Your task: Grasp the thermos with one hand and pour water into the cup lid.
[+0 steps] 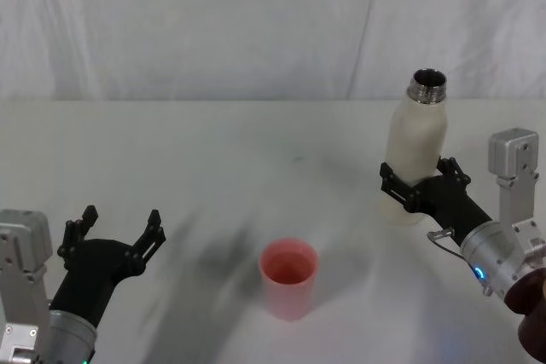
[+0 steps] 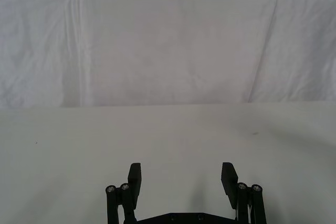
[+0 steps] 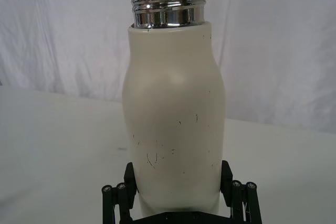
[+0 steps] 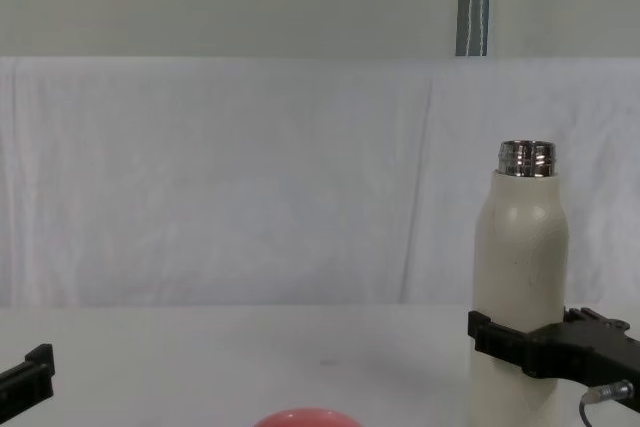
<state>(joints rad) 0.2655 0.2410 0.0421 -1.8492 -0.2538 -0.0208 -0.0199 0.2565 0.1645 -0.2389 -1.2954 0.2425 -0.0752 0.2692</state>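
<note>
The right gripper (image 1: 415,187) clamps the thermos (image 1: 417,155) low on its body, upright and uncapped, probably resting on the table (image 1: 213,168), ready to tilt. The cup lid (image 1: 288,278) stands centre-front, mouth up. The left gripper (image 1: 119,232) hovers spread wide, empty.

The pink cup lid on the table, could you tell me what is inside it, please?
The cup lid stands open-side up; its pink inside looks empty in the head view, though clear water would be hard to see.
</note>
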